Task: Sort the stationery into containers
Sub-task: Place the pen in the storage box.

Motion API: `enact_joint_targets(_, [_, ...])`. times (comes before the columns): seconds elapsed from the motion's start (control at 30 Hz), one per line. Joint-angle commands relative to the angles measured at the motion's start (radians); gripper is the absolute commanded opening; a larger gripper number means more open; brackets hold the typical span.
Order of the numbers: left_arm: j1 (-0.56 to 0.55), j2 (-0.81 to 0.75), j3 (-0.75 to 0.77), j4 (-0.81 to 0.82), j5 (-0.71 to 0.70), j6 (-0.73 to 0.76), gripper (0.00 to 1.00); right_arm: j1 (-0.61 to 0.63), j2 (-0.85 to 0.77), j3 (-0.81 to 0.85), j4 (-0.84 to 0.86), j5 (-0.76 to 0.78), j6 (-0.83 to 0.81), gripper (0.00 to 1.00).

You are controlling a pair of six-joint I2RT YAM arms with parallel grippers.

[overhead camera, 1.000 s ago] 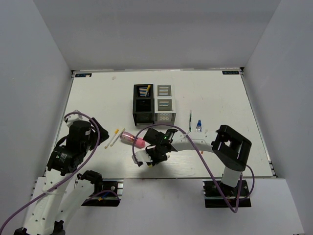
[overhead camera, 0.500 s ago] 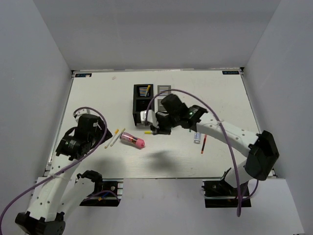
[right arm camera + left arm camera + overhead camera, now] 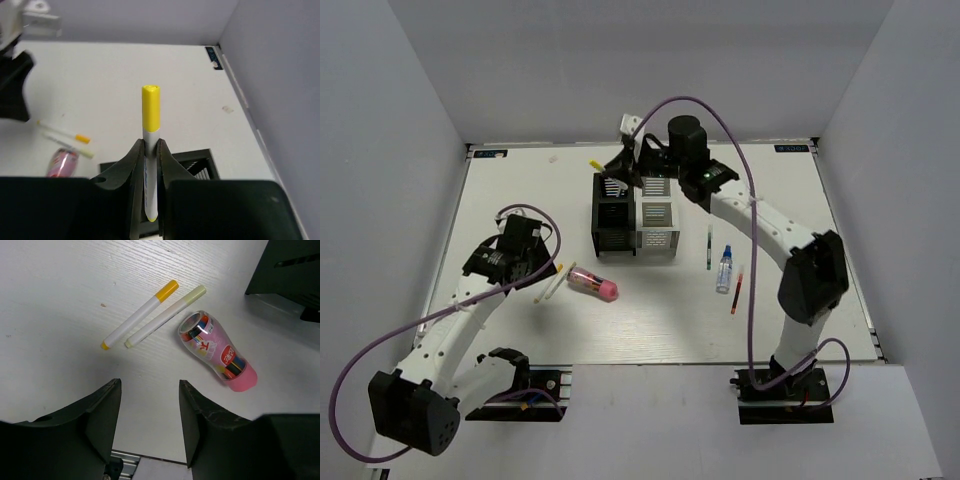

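Note:
My right gripper point(image 3: 617, 172) is shut on a white pen with a yellow cap point(image 3: 151, 117). It holds the pen above the rear cell of the black mesh organizer point(image 3: 612, 222), which also shows in the right wrist view point(image 3: 202, 161). The silver-white organizer point(image 3: 658, 214) adjoins it on the right. My left gripper point(image 3: 150, 407) is open and empty, just short of two pens lying side by side, one yellow-capped point(image 3: 140, 314) and one pale-capped point(image 3: 165, 316). The pink-and-clear cylinder point(image 3: 217, 351) lies to their right. A green pen point(image 3: 709, 246), a blue-capped bottle point(image 3: 724, 270) and a red pen point(image 3: 735, 292) lie right of the organizers.
White walls close in the table on three sides. The right arm reaches across the table's right half further back than the green pen and the bottle. A metal rail runs along the near edge point(image 3: 145, 462) behind my left gripper.
The right arm swung from the near middle of the table up to the back, carrying the yellow-capped pen over the black organizer. The left arm reached forward towards the two lying pens.

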Motion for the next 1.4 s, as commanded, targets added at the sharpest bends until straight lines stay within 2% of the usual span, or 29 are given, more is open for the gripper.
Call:
enact_joint_targets(0.0, [0.002,0.016,0.038,0.035,-0.02,0.037,0.6,-0.068,0.126,0.082,0.28,-0.13,0.203,0.0])
enact_joint_targets(0.07, [0.002,0.016,0.038,0.035,-0.029,0.037,0.6,-0.092,0.181,0.102,0.445,-0.192,0.274,0.0])
enact_joint_targets(0.23, [0.002,0.037,0.038,0.035,-0.029,0.037,0.59,-0.118,0.344,0.22,0.554,-0.271,0.362,0.0])
enact_joint_targets(0.37, [0.002,0.037,0.038,0.026,-0.029,0.046,0.59,-0.129,0.45,0.331,0.561,-0.303,0.435,0.0])
enact_joint_targets(0.53, [0.002,0.046,0.047,0.008,-0.029,0.046,0.59,-0.142,0.504,0.311,0.587,-0.303,0.469,0.0])
enact_joint_targets(0.67, [0.002,0.068,0.047,0.008,-0.02,0.055,0.61,-0.16,0.508,0.256,0.616,-0.328,0.481,0.07])
enact_joint_targets(0.8, [0.002,0.117,0.068,0.028,-0.02,0.078,0.68,-0.169,0.536,0.233,0.621,-0.337,0.486,0.14])
enact_joint_targets(0.97, [0.002,0.201,0.116,0.028,-0.01,0.123,0.68,-0.177,0.57,0.26,0.608,-0.343,0.475,0.22])
enact_joint_targets(1.13, [0.002,0.246,0.128,0.017,-0.021,0.143,0.64,-0.178,0.587,0.263,0.61,-0.351,0.481,0.41])
enact_joint_targets(1.3, [0.002,0.269,0.108,0.026,-0.021,0.143,0.63,-0.186,0.565,0.265,0.611,-0.366,0.509,0.47])
enact_joint_targets(1.37, [0.002,0.278,0.108,0.052,-0.021,0.143,0.63,-0.201,0.547,0.265,0.611,-0.378,0.529,0.44])
